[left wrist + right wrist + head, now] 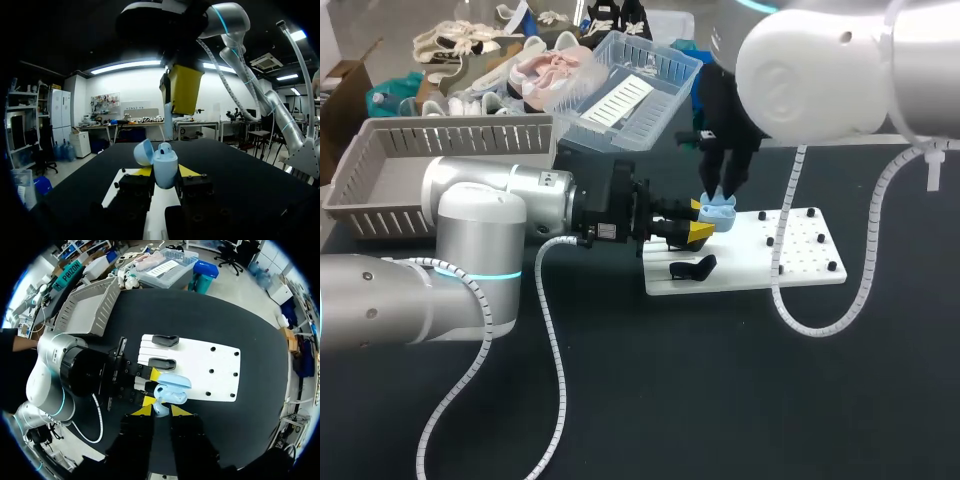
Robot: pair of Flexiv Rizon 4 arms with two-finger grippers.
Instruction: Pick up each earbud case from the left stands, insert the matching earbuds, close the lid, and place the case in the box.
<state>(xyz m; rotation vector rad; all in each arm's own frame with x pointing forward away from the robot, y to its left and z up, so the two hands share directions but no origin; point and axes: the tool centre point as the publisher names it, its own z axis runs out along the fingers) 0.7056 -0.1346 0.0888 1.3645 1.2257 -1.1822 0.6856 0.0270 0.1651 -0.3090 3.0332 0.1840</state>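
1. The left end effector point(702, 220) point(165, 173) point(152, 387) comes in level from the left. It is clenched on a pale blue case point(722, 209) point(165, 169) point(173, 388), with one yellow tip pressed on each side.
2. The case is held off the surface over the left end of the white board point(800, 255) point(212, 362). Which row of the board it hangs above cannot be told.
3. Its lid point(143, 152) is swung open to one side, and an earbud point(165, 147) sits in the mouth of the case.
4. The right end effector point(721, 190) point(183, 90) point(162, 410) comes down from the far right and hangs straight above the open case, close to the earbud. It is clenched nearly shut.
5. Two black stands point(165, 340) point(161, 363) lie on the left end of the board, far of the blue case in the right wrist view. The head view shows only one point(692, 267) in full, just beside the left end effector.
6. The right end of the board carries only small black pegs point(818, 238).
7. A grey basket point(380, 200) point(97, 307) stands at the far left corner of the counter point(670, 400) point(200, 315), well apart from the board. The left arm lies between the two.
8. Near of the board's near edge, a wide stretch of dark counter shows. The left arm's hose point(555, 330) crosses it, and the right arm's hose point(820, 322) loops over the board's near edge.
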